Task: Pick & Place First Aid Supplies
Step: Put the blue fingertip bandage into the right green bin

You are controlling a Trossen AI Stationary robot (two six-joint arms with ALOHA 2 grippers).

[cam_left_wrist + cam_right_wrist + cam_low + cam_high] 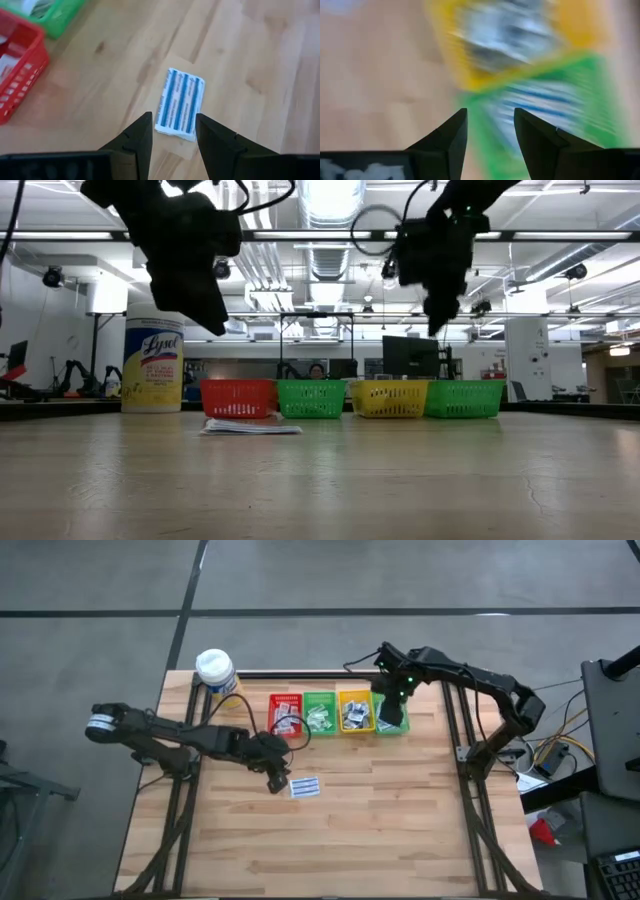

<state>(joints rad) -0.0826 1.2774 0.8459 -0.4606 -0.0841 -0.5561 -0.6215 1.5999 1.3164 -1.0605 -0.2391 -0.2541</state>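
One blue-striped white packet (306, 787) lies flat on the bare table (380, 830), near of the red bin (285, 713). The left gripper (277, 783) hangs just left of the packet, jaws apart, nothing held. The right gripper (391, 705) is above the far-right green bin (396, 726), jaws apart and empty; its drop appears complete. Next step, as judged: the right gripper moves over to straddle the packet, then closes.

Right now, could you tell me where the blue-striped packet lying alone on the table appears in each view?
High view: blue-striped packet lies on the wood just beside the left gripper, in front of the red bin.
Low view: flat packet before the red bin.
Left wrist view: packet just beyond the open fingers.
Right wrist view: packet blurred, cut off at the top left corner.
Shared landmark: the red bin.
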